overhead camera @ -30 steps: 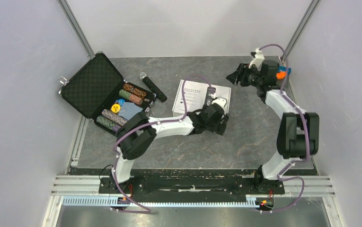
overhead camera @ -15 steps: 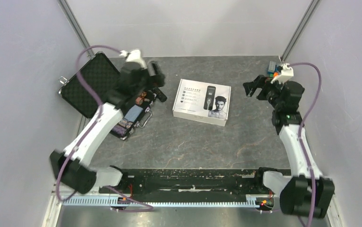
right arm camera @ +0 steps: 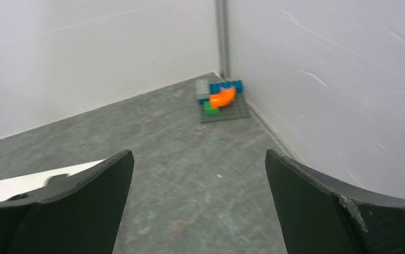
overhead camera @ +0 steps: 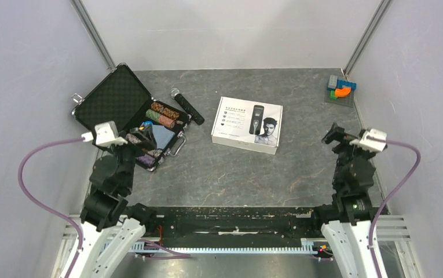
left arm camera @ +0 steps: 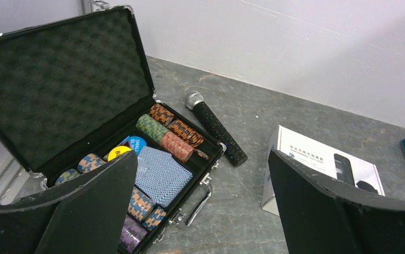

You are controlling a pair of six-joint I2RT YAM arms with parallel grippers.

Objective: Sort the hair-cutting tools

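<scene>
No hair-cutting tools show in any view. A shut white box [overhead camera: 246, 124] printed with a clipper and a man's head lies flat at the table's middle; the left wrist view catches its end [left arm camera: 324, 159]. My left gripper [overhead camera: 141, 139] hangs drawn back at the near left, above the case's near corner, open and empty [left arm camera: 203, 159]. At the near right, away from the box, my right gripper [overhead camera: 335, 134] is also open, with only bare table between its fingers [right arm camera: 199, 156].
An open black case [overhead camera: 112, 104] holding poker chips [left arm camera: 173, 135] and a blue card deck lies at the left. A black microphone [overhead camera: 187, 106] lies between case and box. A small block build [overhead camera: 340, 88] sits in the far right corner. Walls close in both sides.
Both arms have moved away: the left from the box, up and over to the case's near corner; the right from the far right corner. Both grippers have opened wider.
</scene>
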